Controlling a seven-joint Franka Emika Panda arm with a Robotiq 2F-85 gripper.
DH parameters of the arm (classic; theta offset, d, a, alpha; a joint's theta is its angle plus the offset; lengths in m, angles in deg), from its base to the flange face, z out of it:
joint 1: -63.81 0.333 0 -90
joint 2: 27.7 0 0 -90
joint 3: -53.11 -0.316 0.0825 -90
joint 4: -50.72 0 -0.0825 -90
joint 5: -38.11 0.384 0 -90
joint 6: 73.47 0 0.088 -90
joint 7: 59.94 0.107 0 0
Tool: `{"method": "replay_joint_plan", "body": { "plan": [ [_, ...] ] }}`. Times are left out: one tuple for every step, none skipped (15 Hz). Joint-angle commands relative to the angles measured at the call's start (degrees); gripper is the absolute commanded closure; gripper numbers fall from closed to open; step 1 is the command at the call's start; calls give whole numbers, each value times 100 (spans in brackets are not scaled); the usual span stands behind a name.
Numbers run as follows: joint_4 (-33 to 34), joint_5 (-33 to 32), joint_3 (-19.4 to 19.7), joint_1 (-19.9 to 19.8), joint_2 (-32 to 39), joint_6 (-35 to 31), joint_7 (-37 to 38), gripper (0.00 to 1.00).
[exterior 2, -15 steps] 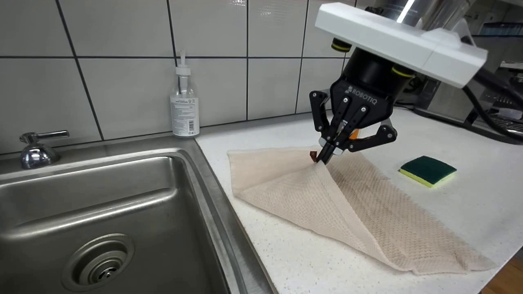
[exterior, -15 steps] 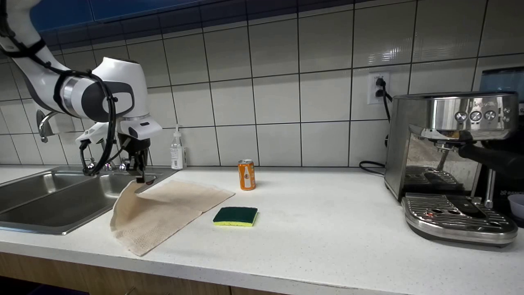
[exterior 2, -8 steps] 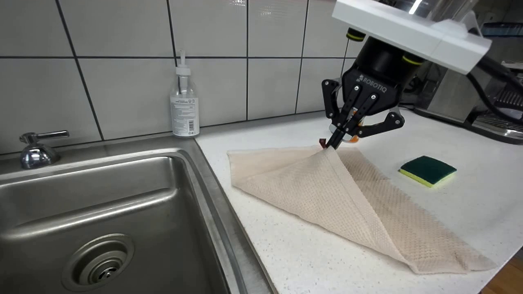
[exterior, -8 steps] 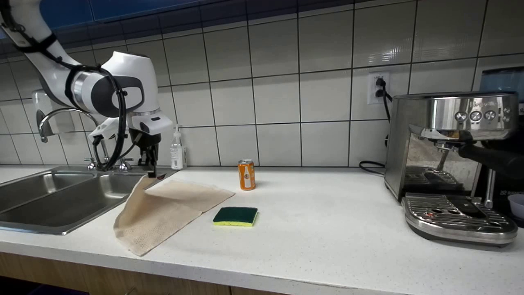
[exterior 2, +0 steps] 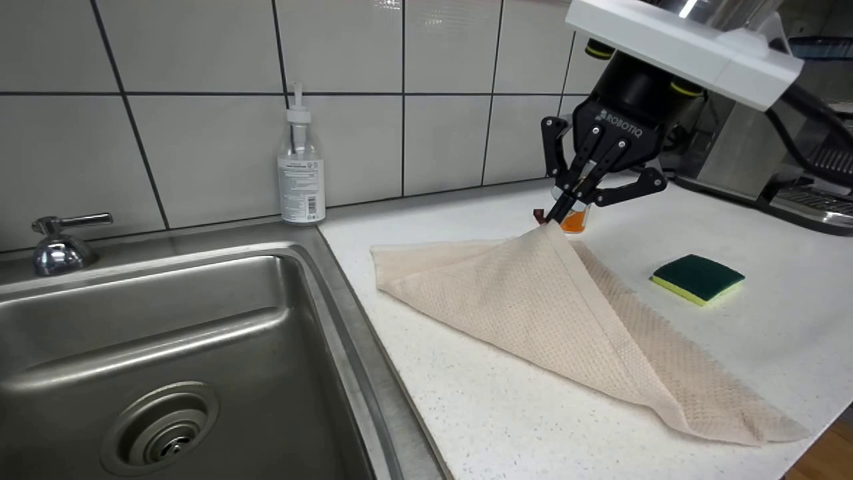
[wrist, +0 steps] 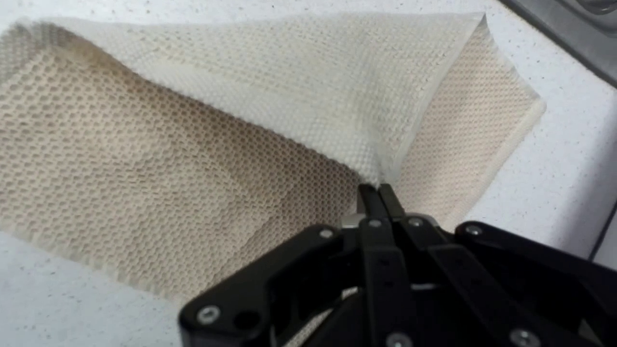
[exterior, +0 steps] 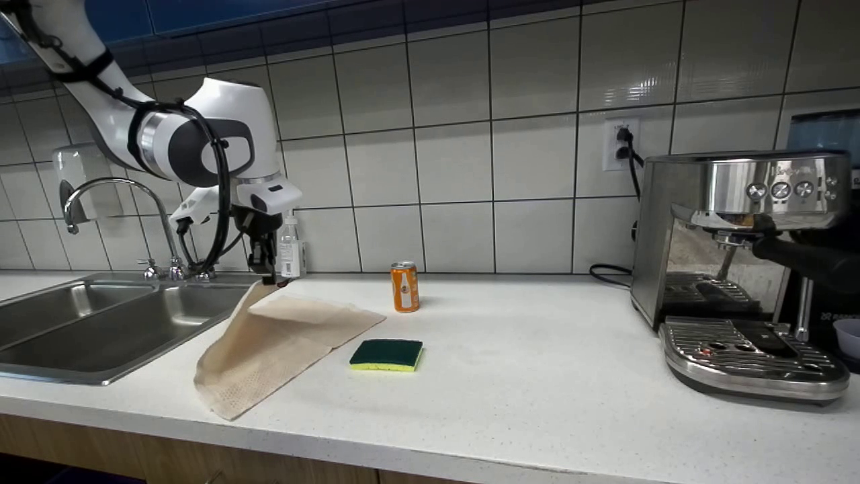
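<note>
A: What does the black two-fingered gripper (wrist: pixel 378 189) hold, and why there?
B: Jaws pressed together, it pinches a beige, partly folded waffle-weave cloth (exterior 2: pixel 533 293) by one raised corner (thin, presumably easy to grip), just beside the stainless-steel sink (exterior 2: pixel 350 333).

In an exterior view, right of the sink (exterior 2: pixel 353 333), the gripper (exterior 2: pixel 553 215) reads "ROBOTIQ". At the sink's back corner, a bottle (exterior 2: pixel 302 190) carries print too small to read. Well apart from the sink, a dark appliance (exterior: pixel 828 306) shows a clipped "RANC".
</note>
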Motion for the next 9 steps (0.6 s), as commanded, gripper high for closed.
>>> {"method": "replay_joint_plan", "body": {
  "plan": [
    [172,42,37,-134,44,48,-577,100],
    [196,76,53,-152,55,58,-728,100],
    [234,106,66,-179,67,138,-879,100],
    [260,152,72,-204,74,189,-1054,100],
    [285,148,86,-227,96,206,-1190,100],
    [310,149,99,-245,118,213,-1309,100],
    [342,145,119,-264,144,217,-1411,100],
    [360,139,136,-278,160,200,-1471,100],
    [377,117,147,-286,188,141,-1486,100]
  ]
}}
